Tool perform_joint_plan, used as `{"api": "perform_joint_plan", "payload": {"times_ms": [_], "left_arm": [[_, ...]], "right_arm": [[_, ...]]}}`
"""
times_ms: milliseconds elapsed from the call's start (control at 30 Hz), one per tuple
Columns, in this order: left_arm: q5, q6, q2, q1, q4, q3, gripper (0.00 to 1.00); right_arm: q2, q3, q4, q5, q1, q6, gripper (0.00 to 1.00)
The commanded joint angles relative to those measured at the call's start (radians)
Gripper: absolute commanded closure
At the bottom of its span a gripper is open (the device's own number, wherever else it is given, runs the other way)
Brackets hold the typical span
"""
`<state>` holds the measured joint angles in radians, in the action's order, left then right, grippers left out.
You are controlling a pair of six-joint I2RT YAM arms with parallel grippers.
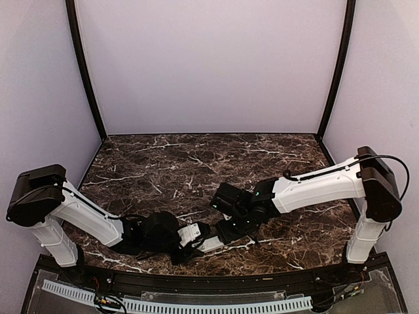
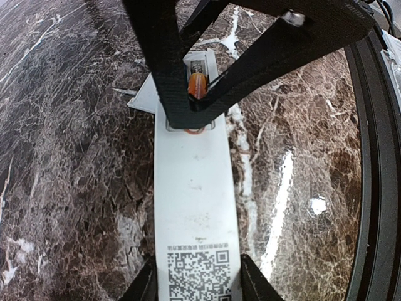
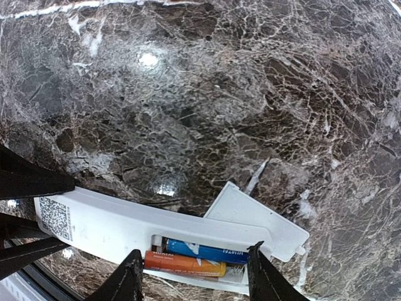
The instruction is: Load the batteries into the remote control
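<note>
The white remote control (image 2: 193, 207) lies back up on the marble table, its dark square code sticker (image 2: 199, 274) near my left gripper. My left gripper (image 2: 197, 285) is shut on the remote's sticker end, one finger on each long side. The battery recess at the far end holds the blue battery (image 3: 213, 252) and the orange-red battery (image 3: 185, 263) side by side. My right gripper (image 3: 194, 276) is open over the recess, its fingers straddling the orange-red battery end to end. In the top view the remote (image 1: 209, 244) shows between the left gripper (image 1: 186, 237) and the right gripper (image 1: 222, 230).
The loose white battery cover (image 3: 257, 222) lies flat on the table against the remote's recess end; it also shows in the left wrist view (image 2: 141, 97). The table's black front rail (image 2: 376, 188) runs close beside the remote.
</note>
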<state>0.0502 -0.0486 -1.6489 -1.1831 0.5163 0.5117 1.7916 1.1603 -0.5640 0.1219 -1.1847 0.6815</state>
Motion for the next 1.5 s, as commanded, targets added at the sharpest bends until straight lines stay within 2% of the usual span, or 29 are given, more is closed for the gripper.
{"api": "perform_joint_plan", "payload": {"times_ms": [0,533,767,1133,1467], "left_arm": [[0.022,-0.009,0.026,-0.006,-0.08,-0.003,1.0],[0.022,-0.015,0.029,-0.006,-0.088,-0.005,1.0],[0.022,-0.024,0.03,-0.006,-0.095,0.001,1.0],[0.025,-0.032,0.029,-0.006,-0.089,-0.001,1.0],[0.024,-0.027,0.028,-0.006,-0.08,-0.005,1.0]], "right_arm": [[0.023,-0.018,-0.062,0.052,-0.007,-0.009,0.47],[0.014,-0.04,-0.128,0.101,-0.007,-0.004,0.47],[0.068,-0.035,-0.096,0.118,-0.007,-0.012,0.48],[0.162,0.013,-0.183,0.186,-0.046,-0.025,0.48],[0.086,0.055,-0.128,0.12,-0.047,-0.121,0.44]]}}
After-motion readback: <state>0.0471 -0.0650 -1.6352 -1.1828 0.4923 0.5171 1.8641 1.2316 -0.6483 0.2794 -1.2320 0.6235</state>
